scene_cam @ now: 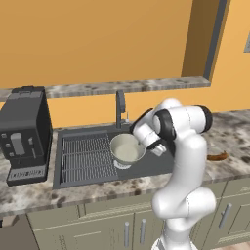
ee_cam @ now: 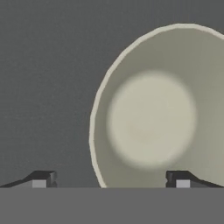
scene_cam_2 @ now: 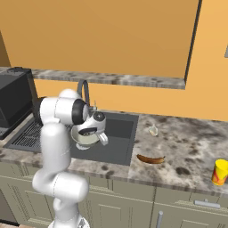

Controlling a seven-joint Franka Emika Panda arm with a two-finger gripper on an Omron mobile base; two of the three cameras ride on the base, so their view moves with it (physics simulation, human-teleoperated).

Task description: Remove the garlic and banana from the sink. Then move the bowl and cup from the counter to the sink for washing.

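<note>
the wide cream bowl point(scene_cam: 126, 149) sits in the dark grey basin sink point(scene_cam: 88, 171), at three o'clock of its rack. the gripper point(ee_cam: 111, 180) is wide open, empty; best lift straight clear before fetching the yellow cup point(scene_cam_2: 220, 172).

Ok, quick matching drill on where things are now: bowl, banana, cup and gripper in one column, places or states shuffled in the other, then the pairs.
Things:
1. bowl
2. banana
3. cup
4. gripper

Places or states:
A. on the counter, far right
B. open, right above the bowl
C. in the sink
D. on the counter just beside the sink

Pairs: 1-C, 2-D, 3-A, 4-B
</note>
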